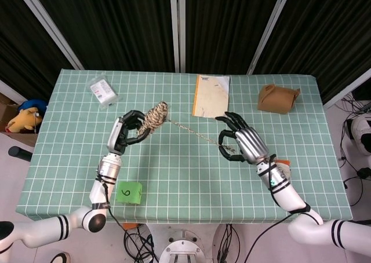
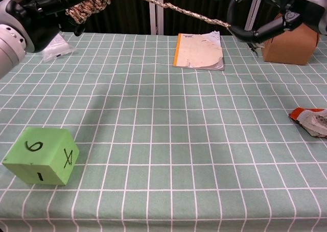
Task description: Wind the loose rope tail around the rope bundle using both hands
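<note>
The left hand (image 1: 128, 130) grips the rope bundle (image 1: 154, 115), its tail (image 1: 194, 133) stretching taut across to the right hand (image 1: 242, 143), which pinches the end.

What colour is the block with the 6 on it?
Bright green block with black marks, clearest in the chest view.
</note>
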